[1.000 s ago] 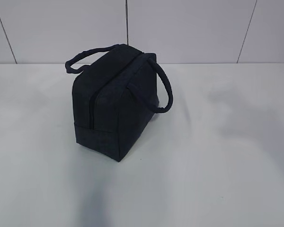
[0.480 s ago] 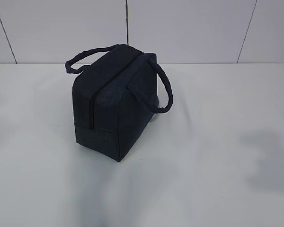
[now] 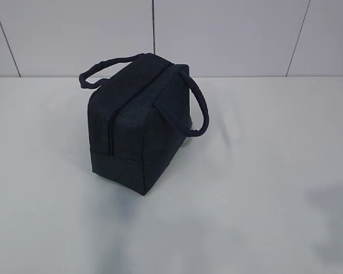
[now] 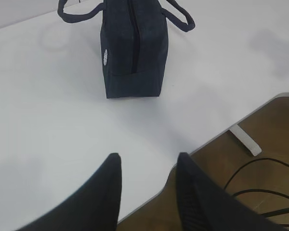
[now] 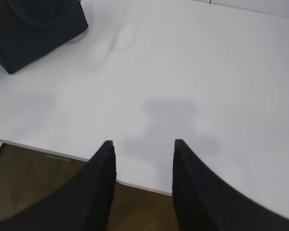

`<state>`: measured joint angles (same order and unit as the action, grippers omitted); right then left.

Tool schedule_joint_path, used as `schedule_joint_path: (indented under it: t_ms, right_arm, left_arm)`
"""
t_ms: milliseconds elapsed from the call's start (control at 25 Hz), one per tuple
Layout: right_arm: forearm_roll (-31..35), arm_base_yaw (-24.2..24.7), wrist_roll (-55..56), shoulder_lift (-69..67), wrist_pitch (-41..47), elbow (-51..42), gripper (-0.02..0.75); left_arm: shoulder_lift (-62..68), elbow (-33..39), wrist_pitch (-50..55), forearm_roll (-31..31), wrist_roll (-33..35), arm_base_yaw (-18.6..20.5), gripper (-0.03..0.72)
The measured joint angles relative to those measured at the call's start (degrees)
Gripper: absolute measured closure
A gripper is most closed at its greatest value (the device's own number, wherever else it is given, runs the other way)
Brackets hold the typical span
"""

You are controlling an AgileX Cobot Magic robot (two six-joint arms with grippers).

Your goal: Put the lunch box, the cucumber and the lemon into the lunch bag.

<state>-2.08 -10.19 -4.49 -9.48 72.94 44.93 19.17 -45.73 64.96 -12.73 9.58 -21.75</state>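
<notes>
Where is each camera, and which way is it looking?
Exterior view: sits above my side of the white table, looking down at a slant at the lunch bag; no robot parts show.
Left wrist view: above the table's edge, facing the lunch bag; the left pincer shows, open and empty.
Right wrist view: at the table's edge, facing bare tabletop; the right pincer shows, open.
All three share the bag.

My fingers (image 4: pixel 106 192) look matt black plastic; the bag (image 3: pixel 134 125) at twelve o'clock is dull woven cloth on a smooth white table (image 3: pixel 263 171).
</notes>
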Motion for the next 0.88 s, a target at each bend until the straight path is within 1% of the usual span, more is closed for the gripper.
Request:
schedule_joint_path:
  t_ms: [160,400,480,640,880]
  right_arm:
    - [-0.11,0.00,0.00,2.03,-0.48,-4.39,0.421]
    - [-0.70,0.00,-0.12,6.91,-3.45,-11.85,0.421]
    - [-0.81,0.00,-0.12,8.97,-3.97,-13.72,0.421]
    - [-1.71,0.00,-0.23,10.33,-5.28,-14.66,0.421]
    - [-2.09,0.00,-0.23,10.38,-6.78,-15.81,0.421]
  left_arm:
    - [-7.48,5.59,-0.94,0.00,1.02,0.00,0.430]
    - [-18.14,14.33,-0.94,0.00,1.55,0.00,0.442]
    - [-18.39,15.21,-0.83,0.27,1.55,0.00,0.442]
    - [-18.39,15.44,-1.09,0.38,1.41,0.00,0.442]
    - [-18.39,15.44,-1.18,2.27,-0.92,0.00,0.443]
